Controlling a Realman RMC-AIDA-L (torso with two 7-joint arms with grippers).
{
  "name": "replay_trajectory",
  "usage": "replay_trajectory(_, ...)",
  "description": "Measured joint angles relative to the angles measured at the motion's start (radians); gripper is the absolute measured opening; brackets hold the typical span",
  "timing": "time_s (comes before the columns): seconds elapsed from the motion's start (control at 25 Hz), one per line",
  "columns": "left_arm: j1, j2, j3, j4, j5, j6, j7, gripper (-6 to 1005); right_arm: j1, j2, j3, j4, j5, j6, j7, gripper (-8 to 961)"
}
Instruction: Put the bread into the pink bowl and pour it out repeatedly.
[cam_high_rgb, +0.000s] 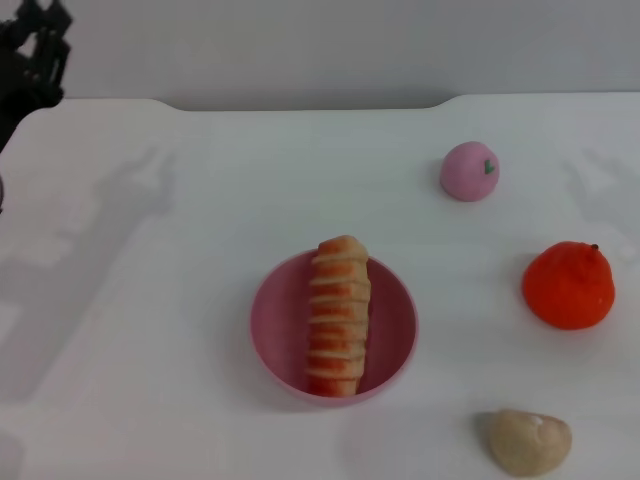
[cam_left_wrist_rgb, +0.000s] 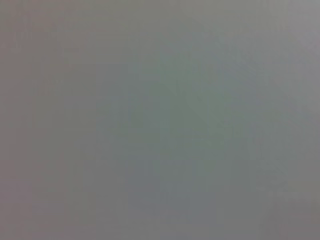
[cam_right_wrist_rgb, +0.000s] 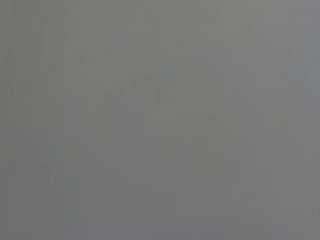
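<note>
The left gripper (cam_high_rgb: 35, 50) is seen only as a dark shape raised at the far left corner of the tabletop (cam_high_rgb: 150, 250), well apart from every object; whether it is open or closed cannot be told. The right gripper is not shown in the head view, and nothing but a blank grey field is given by either wrist view. From this it is judged that both arms are clear of the work, so that the middle of the tabletop is left free.

The bread (cam_high_rgb: 338, 316) is found inside the pink bowl (cam_high_rgb: 275, 330), which stands upright near the middle of the near edge. The loaf is laid ridged side up across the bowl's width, its far end propped on the far rim and its near end resting against the near wall. Such a bridging pose is to be expected, since the loaf is about as long as the bowl is wide and cannot settle flat on the bottom.

The placing step is judged complete, with pouring out to be done next.

Toward the right edge three distractors are set apart from the bowl: a small pink ball (cam_high_rgb: 469, 171) farther back, an orange fruit (cam_high_rgb: 568, 285) beside the edge, and a beige lump (cam_high_rgb: 529, 441) at the near right corner.
</note>
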Motion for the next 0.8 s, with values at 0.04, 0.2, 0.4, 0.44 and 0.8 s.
replay_trajectory(0.04, 0.002, 0.000, 0.001, -0.022, -0.025, -0.018, 0.024, 284, 0.001, 0.000, 0.001, 0.001, 0.000, 0.002, -0.002, 371)
replay_trajectory(0.2, 0.004, -0.004, -0.006, -0.087, -0.101, -0.067, 0.093, 286, 0.004, 0.000, 0.009, 0.005, 0.002, 0.020, -0.013, 371)
replay_trajectory(0.4, 0.004, -0.007, -0.034, -0.105, -0.111, -0.086, 0.161, 288, 0.011, 0.000, 0.013, 0.039, 0.058, 0.025, -0.073, 371)
replay_trajectory(0.44, 0.003, -0.007, -0.040, -0.105, -0.112, -0.086, 0.166, 289, 0.011, 0.000, 0.012, 0.051, 0.082, 0.025, -0.093, 371)
replay_trajectory(0.8, -0.008, -0.007, -0.113, -0.131, -0.114, -0.111, 0.161, 290, 0.018, -0.001, 0.012, 0.178, 0.358, 0.025, -0.266, 371)
